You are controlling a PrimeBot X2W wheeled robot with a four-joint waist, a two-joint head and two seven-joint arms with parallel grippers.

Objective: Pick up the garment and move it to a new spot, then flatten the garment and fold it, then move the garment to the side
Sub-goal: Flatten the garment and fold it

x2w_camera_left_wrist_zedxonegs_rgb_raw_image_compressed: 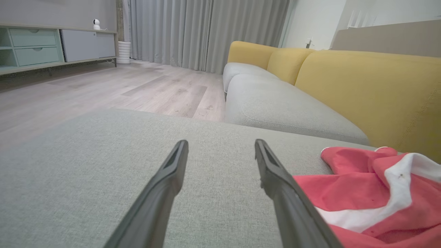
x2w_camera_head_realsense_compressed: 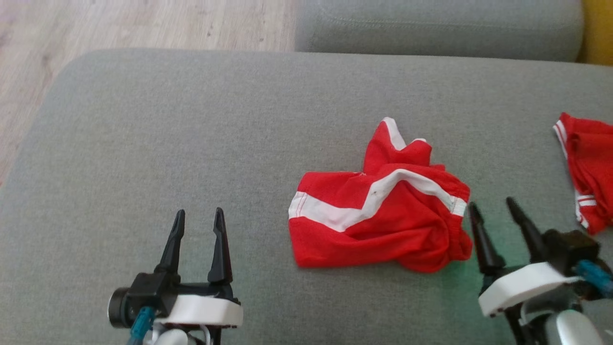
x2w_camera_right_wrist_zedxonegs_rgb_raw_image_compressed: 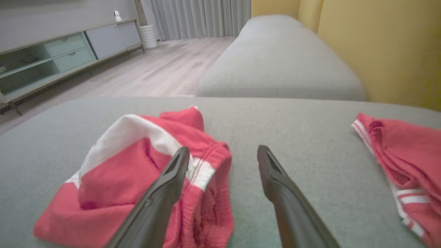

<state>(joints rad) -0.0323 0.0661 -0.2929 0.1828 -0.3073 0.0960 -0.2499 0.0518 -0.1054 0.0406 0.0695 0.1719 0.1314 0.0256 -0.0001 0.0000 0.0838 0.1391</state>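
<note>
The garment (x2w_camera_head_realsense_compressed: 378, 215) is a red piece with a white stripe, lying crumpled in a heap on the grey cushion (x2w_camera_head_realsense_compressed: 191, 143). It also shows in the left wrist view (x2w_camera_left_wrist_zedxonegs_rgb_raw_image_compressed: 372, 193) and the right wrist view (x2w_camera_right_wrist_zedxonegs_rgb_raw_image_compressed: 137, 179). My right gripper (x2w_camera_head_realsense_compressed: 495, 211) stands open just right of the heap, its left finger (x2w_camera_right_wrist_zedxonegs_rgb_raw_image_compressed: 165, 193) against the garment's edge, nothing between the jaws (x2w_camera_right_wrist_zedxonegs_rgb_raw_image_compressed: 224, 155). My left gripper (x2w_camera_head_realsense_compressed: 198, 225) is open over bare cushion, well left of the garment (x2w_camera_left_wrist_zedxonegs_rgb_raw_image_compressed: 220, 148).
A second red garment with white stripes (x2w_camera_head_realsense_compressed: 586, 167) lies at the cushion's right edge (x2w_camera_right_wrist_zedxonegs_rgb_raw_image_compressed: 403, 162). Another grey seat (x2w_camera_head_realsense_compressed: 431, 28) with a yellow backrest (x2w_camera_left_wrist_zedxonegs_rgb_raw_image_compressed: 361, 86) lies beyond. Wood floor (x2w_camera_head_realsense_compressed: 143, 24) borders the cushion at the far left.
</note>
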